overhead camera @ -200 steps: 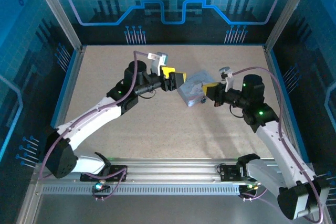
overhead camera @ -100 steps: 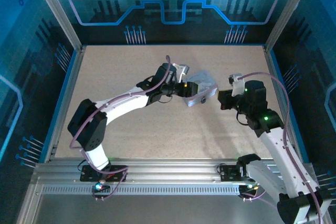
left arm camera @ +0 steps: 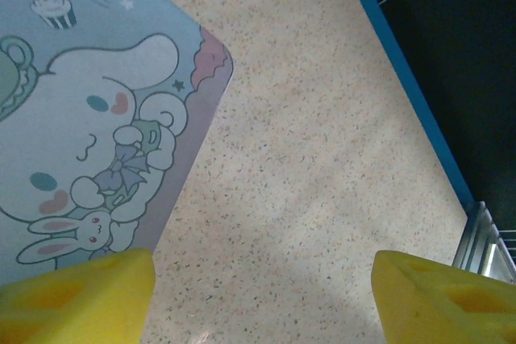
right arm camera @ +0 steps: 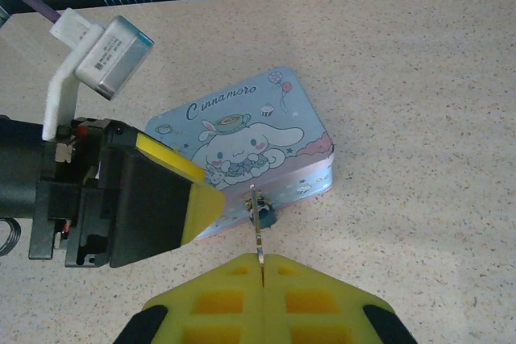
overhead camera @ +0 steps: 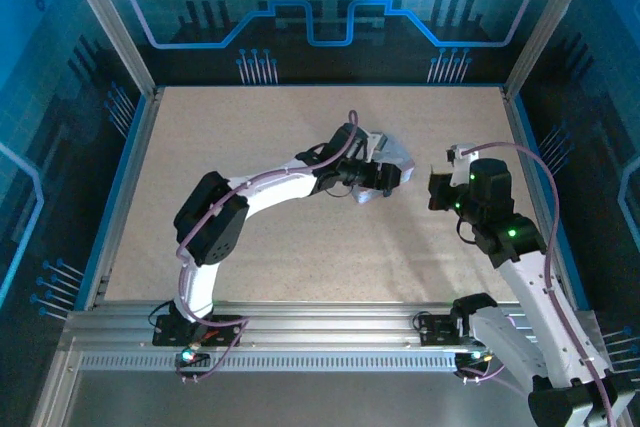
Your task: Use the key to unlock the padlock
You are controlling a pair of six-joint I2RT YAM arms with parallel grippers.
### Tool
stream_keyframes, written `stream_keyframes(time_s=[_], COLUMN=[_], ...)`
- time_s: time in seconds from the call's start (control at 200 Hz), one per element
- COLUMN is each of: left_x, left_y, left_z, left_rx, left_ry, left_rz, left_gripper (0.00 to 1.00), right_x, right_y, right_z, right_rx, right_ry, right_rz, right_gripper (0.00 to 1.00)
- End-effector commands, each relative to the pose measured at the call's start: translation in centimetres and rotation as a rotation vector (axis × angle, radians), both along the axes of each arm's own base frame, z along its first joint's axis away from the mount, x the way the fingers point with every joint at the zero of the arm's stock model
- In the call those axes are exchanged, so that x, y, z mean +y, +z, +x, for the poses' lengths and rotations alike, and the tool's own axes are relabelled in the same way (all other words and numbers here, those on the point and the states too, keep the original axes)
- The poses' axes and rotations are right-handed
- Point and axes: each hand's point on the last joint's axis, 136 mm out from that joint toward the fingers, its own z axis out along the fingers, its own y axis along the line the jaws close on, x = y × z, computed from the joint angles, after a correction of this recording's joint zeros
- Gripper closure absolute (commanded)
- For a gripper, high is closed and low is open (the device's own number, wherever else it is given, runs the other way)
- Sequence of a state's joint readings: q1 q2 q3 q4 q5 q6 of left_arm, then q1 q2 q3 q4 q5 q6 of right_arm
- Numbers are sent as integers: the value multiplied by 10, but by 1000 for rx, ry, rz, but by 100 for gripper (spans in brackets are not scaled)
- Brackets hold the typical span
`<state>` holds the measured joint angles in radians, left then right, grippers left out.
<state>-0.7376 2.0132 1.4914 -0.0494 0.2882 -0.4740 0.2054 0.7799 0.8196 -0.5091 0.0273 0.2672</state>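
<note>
The bow of the key [right arm camera: 259, 239] is buried in the right claw [right arm camera: 264, 258] beside the Cinnamoroll tin [right arm camera: 242, 144]; the keyhole of the padlock [right arm camera: 263, 215] is too small to tell.

Soft even light, blue-tinted walls [overhead camera: 60, 147], faint shadows, left end effector [left arm camera: 264, 263] pads [left arm camera: 72, 292] slightly blurred.

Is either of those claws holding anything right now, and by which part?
The right gripper pinches the key by its rear end, its thin shaft sticking out toward the padlock. The left gripper is open and holds nothing.
</note>
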Motion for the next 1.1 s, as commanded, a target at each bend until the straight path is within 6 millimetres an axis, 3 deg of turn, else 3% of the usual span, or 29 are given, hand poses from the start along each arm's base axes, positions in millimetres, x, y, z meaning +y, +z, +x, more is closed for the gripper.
stream_keyframes(time_s=[0.0, 0.51, 1.096], left_x=[-9, 3, 34], left_y=[1, -29, -50], left_z=[-8, -15, -17], left_rx=[38, 82, 80], left_ry=[-26, -7, 52], left_rz=[-6, 100, 256], left_gripper=[28, 27, 26], right_x=[-9, -8, -7], right_y=[5, 2, 2], right_z=[1, 3, 5], right_rx=[-11, -3, 2], right_ry=[-32, -37, -32], right_rz=[-17, -8, -2], right_gripper=[100, 99, 100])
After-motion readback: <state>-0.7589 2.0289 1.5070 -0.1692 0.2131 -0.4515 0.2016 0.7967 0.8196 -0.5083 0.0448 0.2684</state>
